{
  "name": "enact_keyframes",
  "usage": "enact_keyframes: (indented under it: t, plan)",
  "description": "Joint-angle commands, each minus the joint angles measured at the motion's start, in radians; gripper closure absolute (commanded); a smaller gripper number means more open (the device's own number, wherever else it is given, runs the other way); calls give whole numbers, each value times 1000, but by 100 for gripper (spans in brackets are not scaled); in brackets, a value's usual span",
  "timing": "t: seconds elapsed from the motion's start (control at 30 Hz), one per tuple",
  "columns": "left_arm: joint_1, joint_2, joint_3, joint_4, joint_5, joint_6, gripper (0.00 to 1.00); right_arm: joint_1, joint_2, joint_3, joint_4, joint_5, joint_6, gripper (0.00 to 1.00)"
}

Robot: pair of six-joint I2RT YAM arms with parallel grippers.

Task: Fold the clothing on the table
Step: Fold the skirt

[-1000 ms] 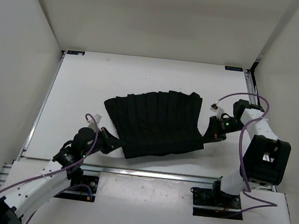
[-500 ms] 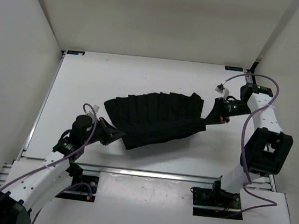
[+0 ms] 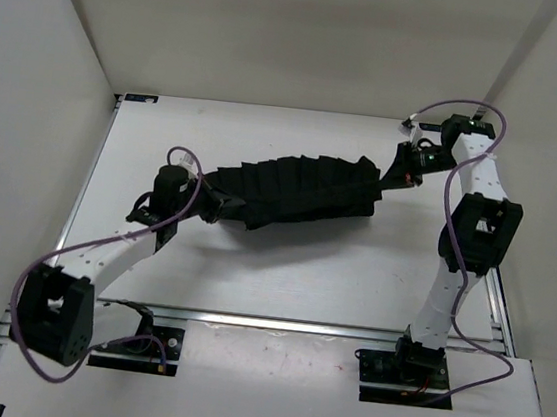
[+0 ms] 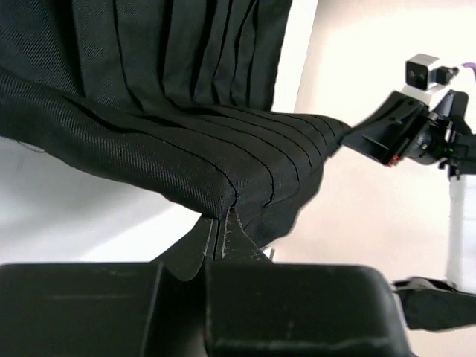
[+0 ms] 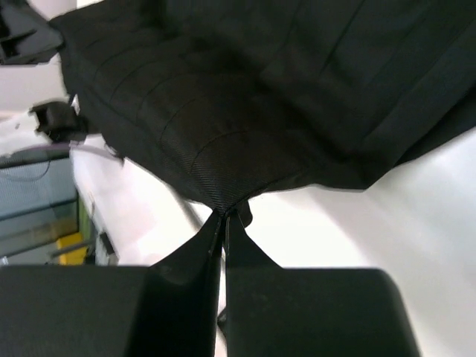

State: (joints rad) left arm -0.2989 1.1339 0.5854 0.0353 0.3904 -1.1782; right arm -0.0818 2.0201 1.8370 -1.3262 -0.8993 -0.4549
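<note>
The black soft cloth garment with long creases point(image 3: 296, 185) is on the far half of the white flat surface point(image 3: 302, 267). It reaches from the left middle across towards the far right corner. It looks like a long thin band from above. One edge of it is pulled up off the surface. That edge hangs tight between the two grippers. The rest of the cloth hangs in folds under it and behind it.

The left gripper point(image 3: 216, 205) is at the left end of the garment. Its two fingers are pinched tight together on a corner of the cloth. The right gripper point(image 3: 395, 177) is at the right end, near the far right corner of the surface. Its fingers are squeezed tight on the cloth edge too. In the left wrist view the right gripper shows on the other side of the folded cloth.

Purple cables point(image 3: 114, 242) loop along both arms. A metal rail point(image 3: 276, 321) runs along the near edge of the surface. Plain white walls point(image 3: 278, 37) stand around the far edge and both sides.
</note>
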Motion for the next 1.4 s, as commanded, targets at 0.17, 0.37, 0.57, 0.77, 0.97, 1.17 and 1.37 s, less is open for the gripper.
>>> enact_keyframes:
  t: [0.17, 0.37, 0.57, 0.77, 0.97, 1.17, 1.37]
  plan:
    - [52, 352, 240, 243, -1, -3, 100, 31, 391, 619, 106, 40, 160, 97]
    - [125, 601, 364, 394, -11, -54, 37, 51, 522, 826, 277, 65, 318, 0]
    - [155, 719, 482, 407, -47, -44, 1, 2, 491, 774, 190, 48, 253, 0]
    - [123, 750, 562, 342, -28, -3, 2, -65, 430, 713, 159, 48, 228, 1]
    - [106, 760, 551, 322, 22, 40, 1, -41, 374, 623, 108, 121, 148, 1]
    - [99, 819, 753, 46, -22, 294, 2, 31, 388, 659, 84, 275, 96, 2]
    - [61, 952, 1076, -326, -117, 578, 1, 71, 310, 585, 56, 321, 84, 1]
